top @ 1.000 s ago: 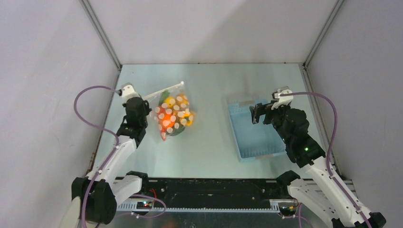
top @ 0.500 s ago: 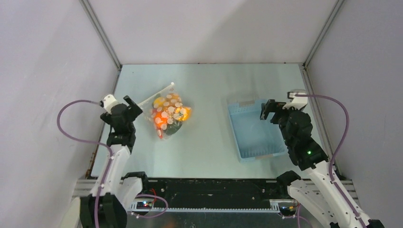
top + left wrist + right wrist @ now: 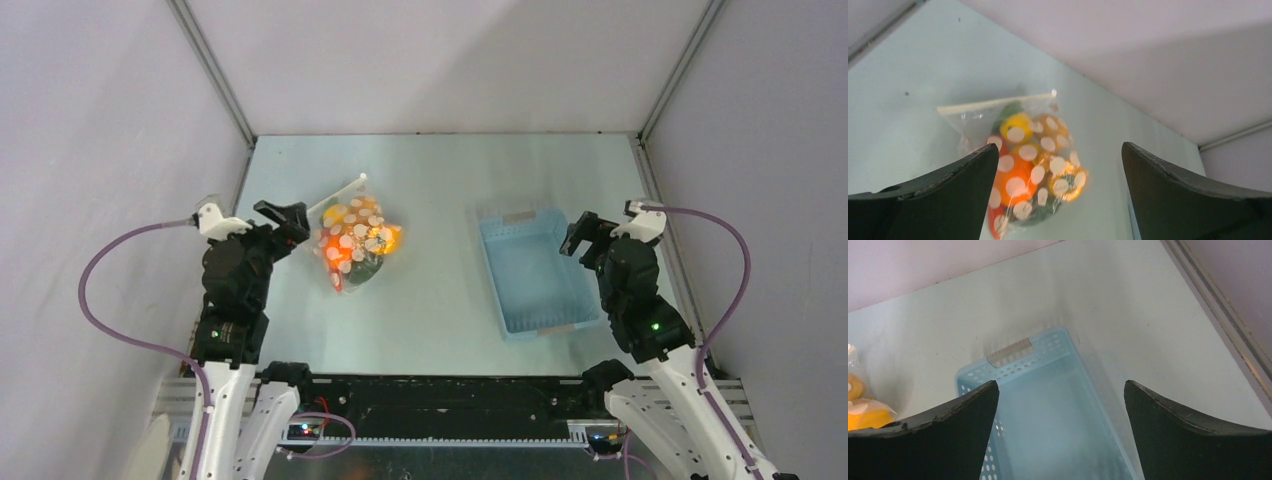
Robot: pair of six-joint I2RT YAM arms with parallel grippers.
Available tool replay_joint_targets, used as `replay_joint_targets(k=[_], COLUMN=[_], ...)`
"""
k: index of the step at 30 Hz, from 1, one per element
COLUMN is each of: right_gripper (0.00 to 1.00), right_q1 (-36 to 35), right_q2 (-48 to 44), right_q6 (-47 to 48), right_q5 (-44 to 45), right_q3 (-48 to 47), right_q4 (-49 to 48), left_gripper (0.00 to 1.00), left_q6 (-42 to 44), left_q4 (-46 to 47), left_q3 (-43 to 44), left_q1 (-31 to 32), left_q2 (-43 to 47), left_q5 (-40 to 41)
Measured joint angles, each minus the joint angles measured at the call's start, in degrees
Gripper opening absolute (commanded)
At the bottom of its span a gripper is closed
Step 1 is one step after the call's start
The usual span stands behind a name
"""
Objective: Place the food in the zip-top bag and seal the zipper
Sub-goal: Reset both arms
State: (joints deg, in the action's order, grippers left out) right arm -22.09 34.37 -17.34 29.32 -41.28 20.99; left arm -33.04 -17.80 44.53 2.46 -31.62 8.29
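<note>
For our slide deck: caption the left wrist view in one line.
Open left hand facing the dotted zip-top bag, food inside, lying on the table.

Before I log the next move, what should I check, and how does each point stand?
1. Food inside the zip-top bag: ok, no loose pieces seen on the table.
2. Light blue basket emptied: ok, nothing seen in it.
3. Zipper fully sealed: cannot tell; the strip looks straight, with the slider at one end.
4. Left tool open and apart from the bag: ok.
5. Right tool open, holding nothing: ok.
</note>
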Motion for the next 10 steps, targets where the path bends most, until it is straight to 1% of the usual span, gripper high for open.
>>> replay_joint_targets(k=[3, 10], right_gripper=[0.99, 0.99], right_q1=[0.00, 0.00], right_q2=[-0.28, -1.81], right_q6=[0.02, 0.26], right_q5=[-0.24, -0.17], right_q3=[0.00, 0.02], right_q4=[0.94, 1.92], left_gripper=[1.00, 1.00], left_q6=[0.00, -0.02], left_q4=[-3.41, -7.28], left_q3=[0.04, 0.04], left_q1=[2.01, 2.29], left_q2=[-0.13, -0.13], left_q5=[0.81, 3.76])
